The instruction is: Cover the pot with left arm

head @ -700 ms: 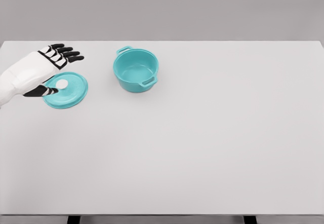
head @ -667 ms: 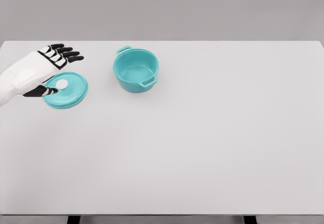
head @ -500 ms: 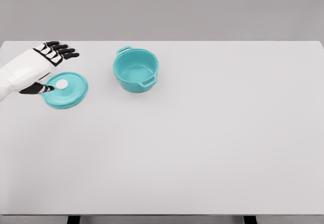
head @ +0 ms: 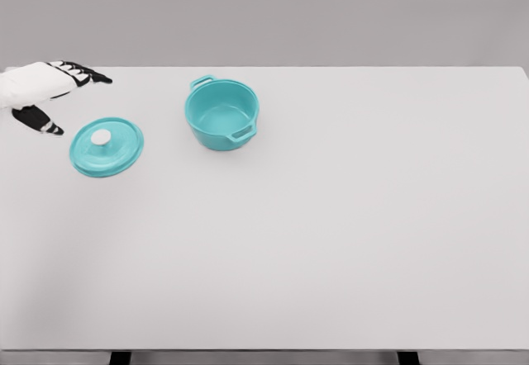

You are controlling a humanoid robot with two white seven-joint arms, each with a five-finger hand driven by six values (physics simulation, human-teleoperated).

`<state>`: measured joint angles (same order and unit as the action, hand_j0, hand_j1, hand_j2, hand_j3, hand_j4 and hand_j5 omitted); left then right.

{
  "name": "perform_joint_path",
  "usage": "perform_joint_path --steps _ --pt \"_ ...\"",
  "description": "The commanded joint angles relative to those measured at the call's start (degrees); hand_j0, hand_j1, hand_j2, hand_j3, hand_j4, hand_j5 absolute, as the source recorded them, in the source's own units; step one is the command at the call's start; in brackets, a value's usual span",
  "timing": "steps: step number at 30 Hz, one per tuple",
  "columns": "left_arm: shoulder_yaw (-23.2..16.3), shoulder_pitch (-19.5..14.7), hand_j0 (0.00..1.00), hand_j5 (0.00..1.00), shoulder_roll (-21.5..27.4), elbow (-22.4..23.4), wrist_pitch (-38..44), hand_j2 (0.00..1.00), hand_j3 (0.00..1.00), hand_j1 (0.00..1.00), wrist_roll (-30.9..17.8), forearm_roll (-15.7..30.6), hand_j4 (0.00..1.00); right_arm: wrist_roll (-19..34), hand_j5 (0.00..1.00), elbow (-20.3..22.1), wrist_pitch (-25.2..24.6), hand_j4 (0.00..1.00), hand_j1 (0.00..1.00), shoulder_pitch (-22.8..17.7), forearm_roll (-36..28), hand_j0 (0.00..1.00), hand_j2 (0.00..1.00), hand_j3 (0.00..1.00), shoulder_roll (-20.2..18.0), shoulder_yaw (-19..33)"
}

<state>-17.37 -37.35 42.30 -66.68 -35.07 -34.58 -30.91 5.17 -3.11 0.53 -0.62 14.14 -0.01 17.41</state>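
Just right of left hand [head: 41,92], fingers spread, empty: lid [head: 106,146]; pot [head: 221,114] uncovered

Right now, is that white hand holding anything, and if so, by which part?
Nothing. The left hand is open, apart from the lid, which lies on the table.

Left robot hand [head: 41,88], fingers spread, empty

The left hand [head: 41,88] is cut off at the wrist by the picture's left edge, so its arm is unseen. The bench [head: 331,233] runs past the left edge, and its legs are cropped at the bottom.
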Motion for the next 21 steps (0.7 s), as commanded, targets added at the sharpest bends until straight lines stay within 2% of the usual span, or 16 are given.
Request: perform_joint_path --steps 1,2,4,6,8,13,18,21 --pt "-4.86 -0.53 1.0 1.0 -1.43 5.86 0.07 1.0 1.0 1.0 -0.42 0.77 1.0 0.01 1.0 -0.05 0.0 1.0 1.0 0.0 0.01 1.0 1.0 1.0 0.01 -0.01" --pt "-6.27 -2.28 1.0 1.0 -1.96 7.79 0.07 1.0 1.0 1.0 -0.42 0.77 1.0 0.01 1.0 0.03 0.0 1.0 1.0 -0.09 0.01 1.0 1.0 1.0 0.01 -0.01" --pt "-6.71 -3.26 1.0 1.0 -3.02 9.99 0.07 1.0 1.0 1.0 -0.42 0.77 1.0 0.01 1.0 -0.05 0.0 1.0 1.0 -0.09 0.01 1.0 1.0 1.0 0.01 -0.01" --pt "-7.41 -3.52 1.0 1.0 -3.81 11.31 0.07 1.0 1.0 1.0 -0.42 0.68 1.0 0.01 1.0 0.03 0.0 1.0 1.0 0.0 0.01 1.0 1.0 1.0 0.01 -0.01" --pt "-7.59 -3.61 0.94 0.94 -3.9 11.92 0.07 0.94 0.94 0.94 -0.42 0.77 0.94 0.01 1.0 0.03 0.0 1.0 1.0 -0.09 0.01 1.0 1.0 1.0 0.01 -0.01" --pt "-7.67 -5.01 0.94 0.94 -4.78 15.44 0.07 0.94 0.94 0.94 -0.42 1.29 0.94 0.01 1.0 -0.05 0.0 1.0 1.0 -0.09 0.01 1.0 1.0 1.0 0.01 -0.01" --pt "-7.85 -5.19 0.91 0.91 -5.39 15.79 0.07 0.91 0.91 0.91 -0.42 1.56 0.91 0.01 1.0 0.03 0.0 1.0 1.0 -0.09 0.01 1.0 1.0 1.0 0.01 -0.01" --pt "-7.94 -5.1 0.85 0.85 -5.48 15.44 0.07 0.85 0.85 0.85 -0.42 2.44 0.85 0.01 1.0 0.03 0.0 1.0 1.0 -0.09 0.01 1.0 1.0 1.0 0.01 -0.01"
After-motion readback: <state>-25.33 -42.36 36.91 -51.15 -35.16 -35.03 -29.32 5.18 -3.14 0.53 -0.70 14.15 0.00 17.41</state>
